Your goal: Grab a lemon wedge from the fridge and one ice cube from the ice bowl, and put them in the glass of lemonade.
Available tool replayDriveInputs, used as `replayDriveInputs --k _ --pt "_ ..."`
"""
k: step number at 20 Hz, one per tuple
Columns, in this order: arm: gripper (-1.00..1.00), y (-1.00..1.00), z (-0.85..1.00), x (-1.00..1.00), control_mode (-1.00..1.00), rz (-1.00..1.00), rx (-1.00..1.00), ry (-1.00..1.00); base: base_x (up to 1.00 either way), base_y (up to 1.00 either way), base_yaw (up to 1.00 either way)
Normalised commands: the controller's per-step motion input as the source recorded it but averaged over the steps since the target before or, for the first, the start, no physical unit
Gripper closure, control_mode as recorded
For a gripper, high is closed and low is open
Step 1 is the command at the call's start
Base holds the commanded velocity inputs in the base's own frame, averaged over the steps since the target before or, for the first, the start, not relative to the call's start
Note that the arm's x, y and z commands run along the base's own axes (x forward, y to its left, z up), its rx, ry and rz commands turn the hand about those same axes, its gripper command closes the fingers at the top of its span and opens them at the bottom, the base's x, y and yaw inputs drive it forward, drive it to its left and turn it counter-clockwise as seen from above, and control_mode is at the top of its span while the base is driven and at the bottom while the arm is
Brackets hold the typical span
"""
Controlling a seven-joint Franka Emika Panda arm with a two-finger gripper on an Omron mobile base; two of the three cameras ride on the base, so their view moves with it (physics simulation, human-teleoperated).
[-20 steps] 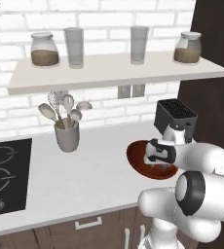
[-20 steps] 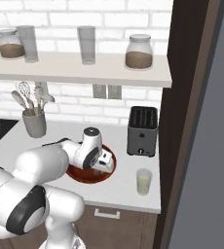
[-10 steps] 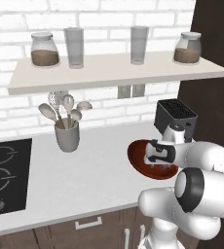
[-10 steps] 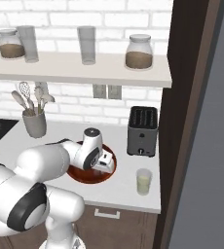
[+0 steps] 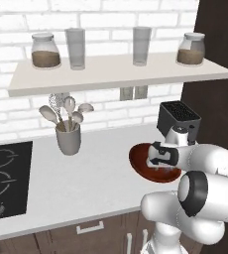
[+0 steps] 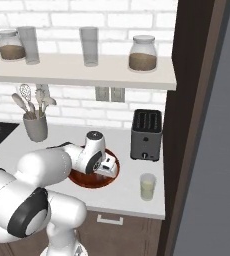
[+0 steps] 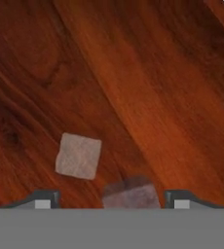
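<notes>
The ice bowl (image 5: 136,158) (image 6: 87,182) is a reddish-brown wooden dish on the counter in front of the toaster. My gripper (image 5: 154,161) (image 6: 107,168) (image 7: 112,200) reaches down into it, open. In the hand view one ice cube (image 7: 131,194) lies between the two fingertips (image 7: 43,199) with a gap on each side. A second cube (image 7: 78,156) rests on the bowl floor (image 7: 148,87) a little further on. The glass of lemonade (image 6: 147,186) stands to the right of the bowl near the counter's front edge. The lemon wedge is out of view.
A black toaster (image 5: 178,118) (image 6: 146,135) stands just behind the bowl. A grey utensil cup (image 5: 68,139) (image 6: 35,126) sits to the left, a cooktop (image 5: 4,178) further left. A shelf (image 5: 116,72) with jars and tall glasses hangs above. A dark cabinet wall (image 6: 189,100) and the grey fridge side (image 6: 217,165) close off the right.
</notes>
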Motion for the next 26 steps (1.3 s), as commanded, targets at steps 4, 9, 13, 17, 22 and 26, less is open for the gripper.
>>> replayDriveInputs --k 4,9,13,17,22,26 --pt "1.00 0.00 0.00 0.00 -1.00 0.00 0.00 0.00 0.00 0.00 0.00" --pt "1.00 0.00 0.00 0.00 -1.00 0.00 0.00 0.00 0.00 0.00 0.00" --pt "1.00 0.00 0.00 0.00 -1.00 0.00 0.00 0.00 0.00 0.00 0.00" --pt "1.00 0.00 0.16 -0.03 -1.00 0.01 0.01 0.00 0.00 0.00 0.00" --pt "1.00 0.00 0.51 -0.17 -1.00 0.00 0.02 0.00 0.00 0.00 0.00" --pt "1.00 -0.05 0.45 -0.12 -1.00 0.00 0.03 0.00 0.00 0.00 0.00"
